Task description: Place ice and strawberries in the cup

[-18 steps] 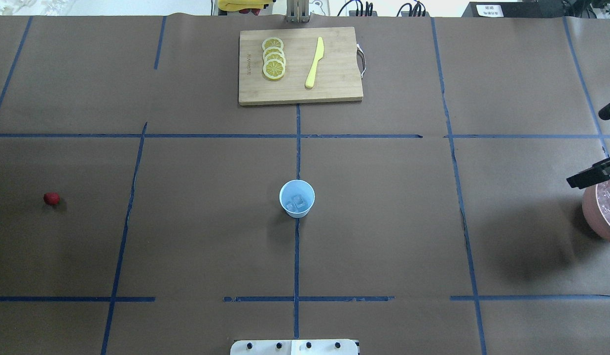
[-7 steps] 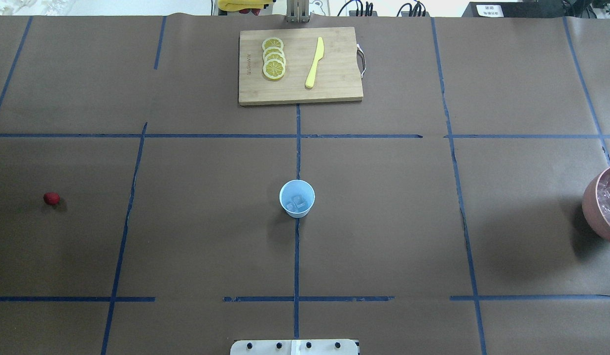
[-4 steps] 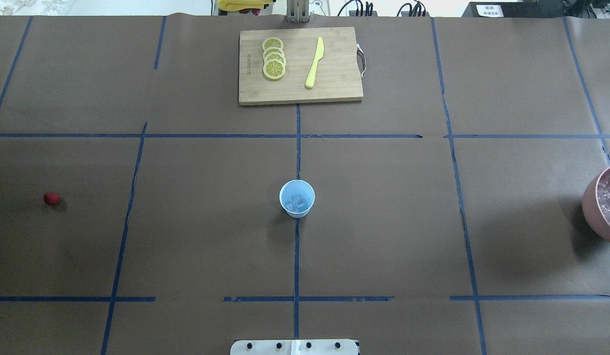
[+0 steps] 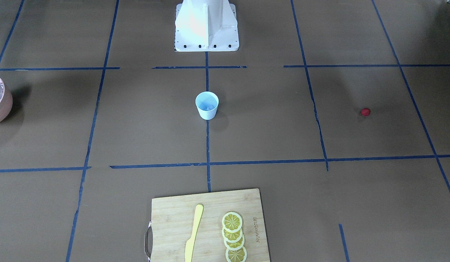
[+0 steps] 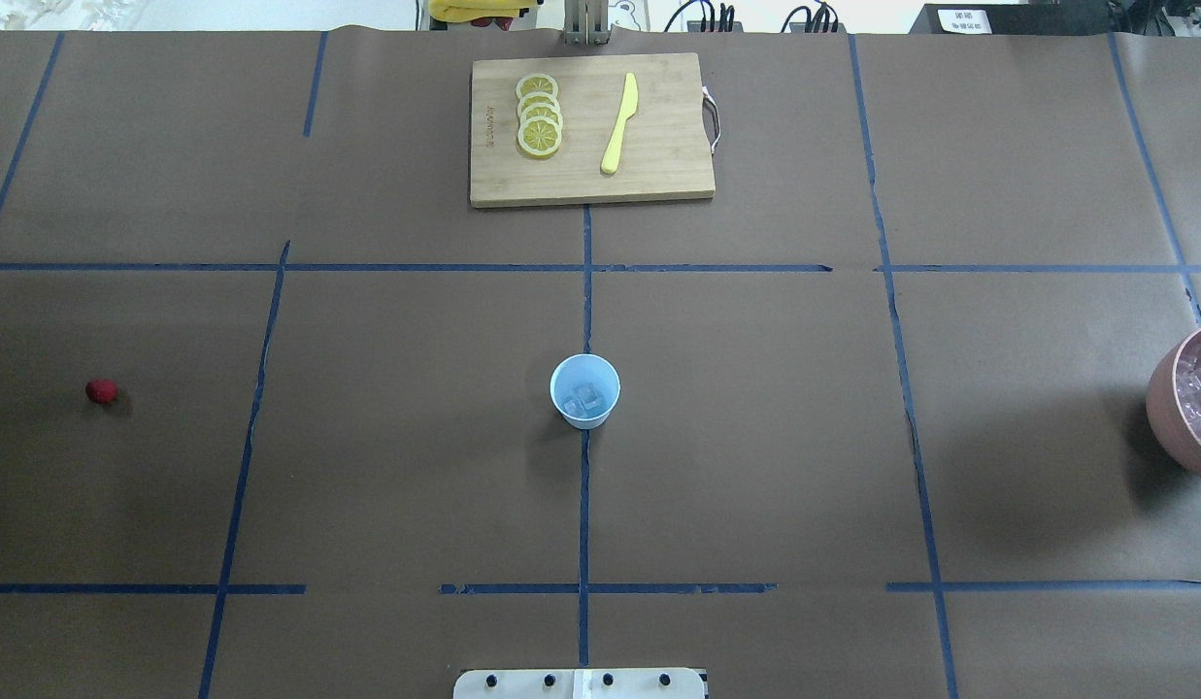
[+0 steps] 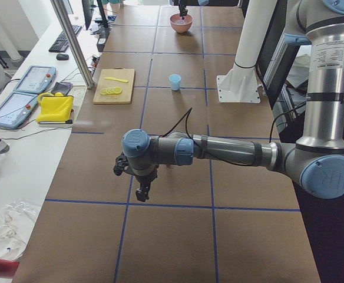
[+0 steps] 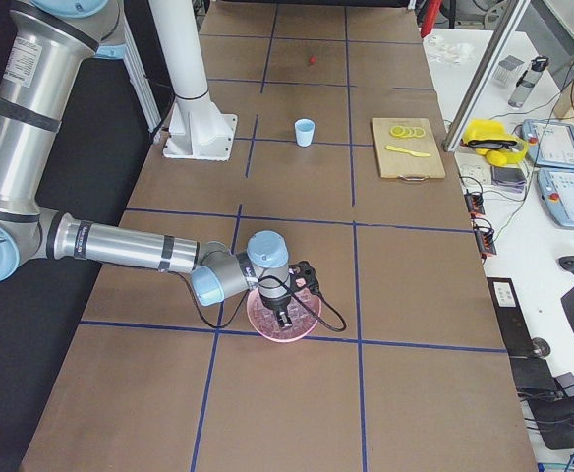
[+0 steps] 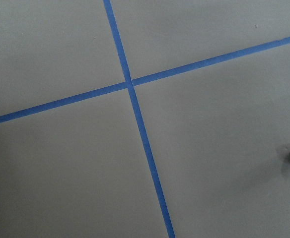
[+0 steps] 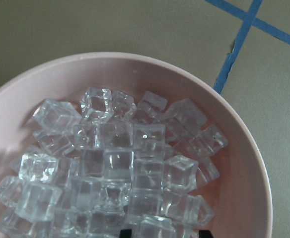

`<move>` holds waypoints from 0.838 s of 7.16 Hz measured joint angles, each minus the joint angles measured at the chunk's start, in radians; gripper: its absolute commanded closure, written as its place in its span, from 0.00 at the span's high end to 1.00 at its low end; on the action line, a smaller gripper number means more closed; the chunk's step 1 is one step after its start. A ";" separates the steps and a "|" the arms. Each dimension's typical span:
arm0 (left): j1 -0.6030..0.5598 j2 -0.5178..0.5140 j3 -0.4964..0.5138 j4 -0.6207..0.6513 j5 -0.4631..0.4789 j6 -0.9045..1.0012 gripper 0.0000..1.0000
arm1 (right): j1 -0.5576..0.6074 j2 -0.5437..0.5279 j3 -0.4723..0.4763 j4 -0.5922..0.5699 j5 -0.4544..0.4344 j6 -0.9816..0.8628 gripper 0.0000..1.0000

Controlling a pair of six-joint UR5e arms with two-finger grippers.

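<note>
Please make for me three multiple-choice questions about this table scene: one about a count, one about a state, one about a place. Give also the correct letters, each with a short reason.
1. How many round yellow lemon slices lie on the rectangular wooden cutting board?
A two; B four; C six.

2. In what state is the small pale-blue tapered cup?
A tipped over; B upright and empty; C upright with clear ice cubes inside.

3. Where is the small round red strawberry?
A on the bare brown table, on the robot's left; B in the cup; C on the board.

Answers:
1 B: four slices overlap in a row beside the yellow knife.
2 C: the overhead view shows cubes at the cup's bottom.
3 A: it lies alone, far from the cup.
</note>
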 measured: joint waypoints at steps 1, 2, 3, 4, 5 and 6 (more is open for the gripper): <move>0.000 0.000 0.000 0.000 0.000 0.000 1.00 | 0.000 0.000 0.000 0.000 0.001 -0.002 0.01; 0.000 0.000 0.000 0.000 0.000 0.000 1.00 | 0.000 0.000 0.002 0.000 0.004 -0.004 0.00; 0.000 0.000 0.000 0.000 0.000 0.000 1.00 | 0.000 0.001 0.007 0.001 0.007 -0.005 0.00; 0.000 0.000 0.000 0.000 -0.001 0.000 1.00 | 0.000 0.003 0.023 -0.001 0.011 -0.006 0.00; 0.000 0.000 0.000 0.000 0.000 0.000 1.00 | 0.002 0.006 0.060 -0.019 0.016 -0.002 0.00; 0.000 0.000 0.000 0.000 0.000 0.000 1.00 | 0.002 0.026 0.099 -0.055 0.017 0.010 0.00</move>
